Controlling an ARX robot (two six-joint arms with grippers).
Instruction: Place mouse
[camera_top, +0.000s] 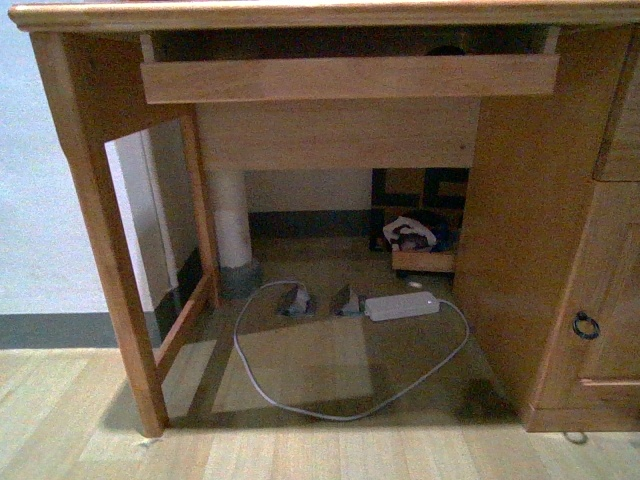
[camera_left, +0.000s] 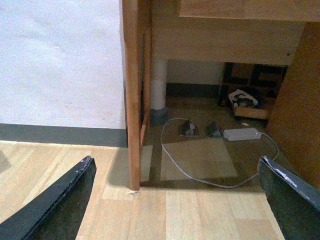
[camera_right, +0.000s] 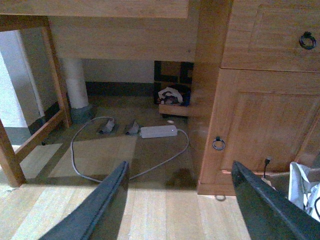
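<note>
1. Our left claw (camera_left: 175, 161) is spread wide with nothing between its fingers; it hangs over the plank floor (camera_top: 300, 450) near the surface's left leg (camera_top: 120, 300)
2. Our right claw (camera_right: 179, 167) is spread wide too and holds nothing; it faces the cupboard door (camera_right: 260, 135) with its ring handle
3. Under the surface (camera_top: 300, 14) a grey cable (camera_top: 300, 405) loops over the floor to a white power brick (camera_top: 402, 305)
4. Further back sits a low box (camera_top: 422, 260) with crumpled cloth in it
5. Up high, the mouse (camera_top: 445, 49) shows only as a small dark hump just behind the pull-out tray's front board (camera_top: 350, 78), towards its right end; it is too dim for us to tell more
</note>
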